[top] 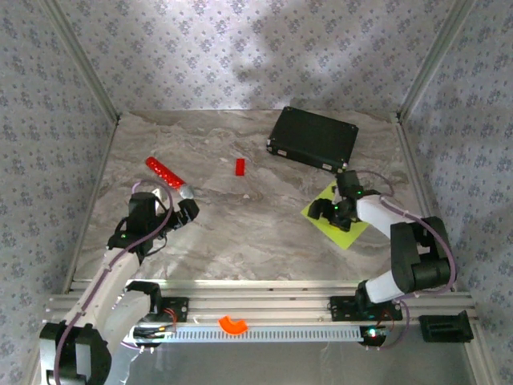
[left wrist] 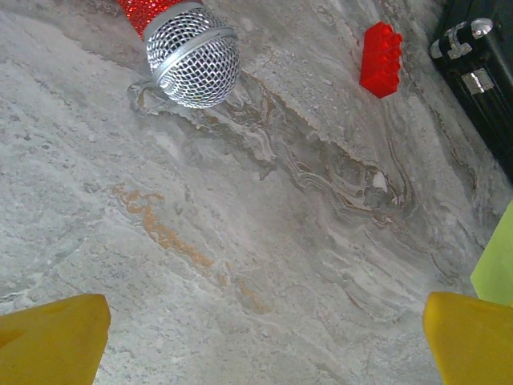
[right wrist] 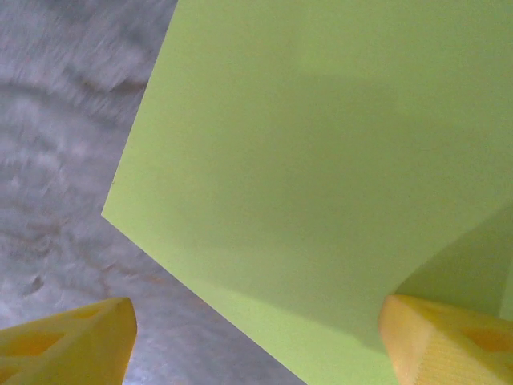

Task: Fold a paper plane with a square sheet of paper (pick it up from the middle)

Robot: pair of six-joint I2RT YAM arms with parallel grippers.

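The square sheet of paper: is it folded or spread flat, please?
Spread; the square sheet of paper lies open, uncreased, on the table.

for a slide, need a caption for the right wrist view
Right gripper, jaws wide, low over the lime square sheet of paper on the marbled table

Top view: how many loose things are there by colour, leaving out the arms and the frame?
Red: 2, the microphone with its silver head and the small block
Black: 1, the case
Lime green: 1, the square sheet of paper
Orange: 1, the ring piece on the near rail
Total: 5
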